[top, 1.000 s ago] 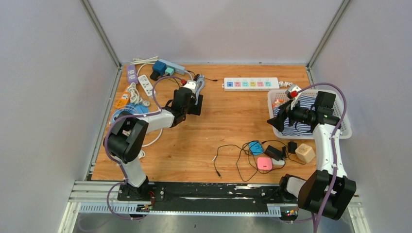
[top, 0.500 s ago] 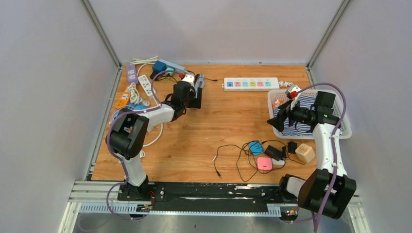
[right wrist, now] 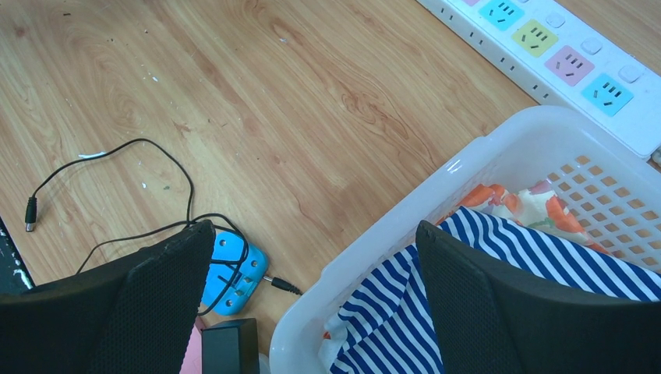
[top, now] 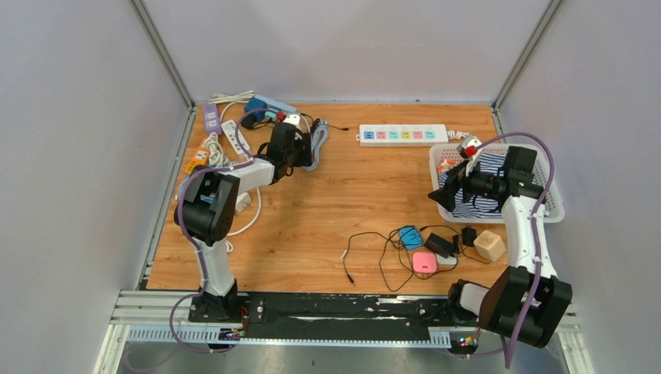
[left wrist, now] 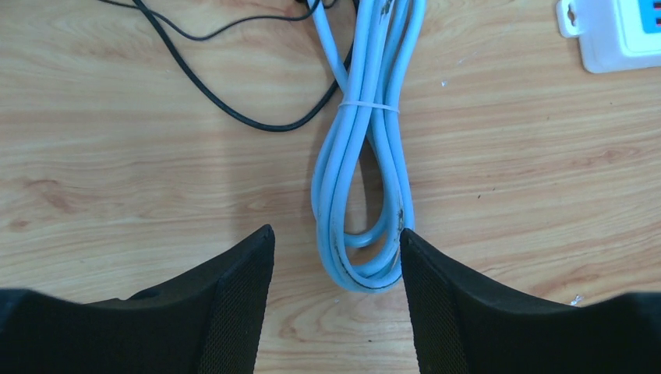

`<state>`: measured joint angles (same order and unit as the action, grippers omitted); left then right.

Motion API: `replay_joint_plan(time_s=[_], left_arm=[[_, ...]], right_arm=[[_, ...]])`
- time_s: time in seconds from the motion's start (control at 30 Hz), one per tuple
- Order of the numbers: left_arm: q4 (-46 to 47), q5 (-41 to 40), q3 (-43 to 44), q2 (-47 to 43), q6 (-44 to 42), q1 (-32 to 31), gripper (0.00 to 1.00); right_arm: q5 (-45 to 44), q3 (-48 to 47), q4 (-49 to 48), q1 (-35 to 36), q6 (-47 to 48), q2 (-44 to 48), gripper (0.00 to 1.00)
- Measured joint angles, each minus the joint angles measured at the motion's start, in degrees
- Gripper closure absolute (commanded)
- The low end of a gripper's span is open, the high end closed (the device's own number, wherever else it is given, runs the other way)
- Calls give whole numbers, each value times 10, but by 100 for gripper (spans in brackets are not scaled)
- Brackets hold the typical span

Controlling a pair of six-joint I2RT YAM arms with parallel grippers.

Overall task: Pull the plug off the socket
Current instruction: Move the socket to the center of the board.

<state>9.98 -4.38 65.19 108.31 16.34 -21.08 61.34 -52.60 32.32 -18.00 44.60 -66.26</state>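
Observation:
A blue-grey power strip (top: 273,104) lies at the back left with a dark blue plug (top: 254,120) in it, partly behind my left arm. My left gripper (top: 304,156) is open and empty just right of that strip, low over the table. In the left wrist view its jaws (left wrist: 337,257) stand either side of the looped end of a light blue coiled cable (left wrist: 366,187), not touching it. My right gripper (top: 440,195) is open and empty over the left rim of the white basket (right wrist: 436,202).
A white strip with coloured sockets (top: 403,134) lies at the back centre. Purple (top: 210,117) and white (top: 234,136) strips lie at the left edge. Blue (top: 409,236), pink (top: 424,262) and black (top: 440,245) adapters with thin wires and a wooden block (top: 489,245) sit front right. Striped cloth (right wrist: 546,265) fills the basket.
My left gripper has moved back and to the left, toward the blue-grey strip, staying open. The right arm has not moved.

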Motion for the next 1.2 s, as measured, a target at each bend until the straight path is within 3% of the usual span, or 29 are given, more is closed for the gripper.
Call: replay_joint_plan(time_s=[0.57, 0.83, 1.2], left_arm=[[-42, -2, 66, 64, 35, 0, 52], [-64, 7, 66, 75, 38, 0, 77], [-89, 33, 74, 76, 36, 2, 94]], right_arm=[[-1, 1, 0, 0, 3, -7, 1], [-1, 1, 0, 0, 4, -7, 1], [-3, 1, 0, 0, 5, -7, 1]])
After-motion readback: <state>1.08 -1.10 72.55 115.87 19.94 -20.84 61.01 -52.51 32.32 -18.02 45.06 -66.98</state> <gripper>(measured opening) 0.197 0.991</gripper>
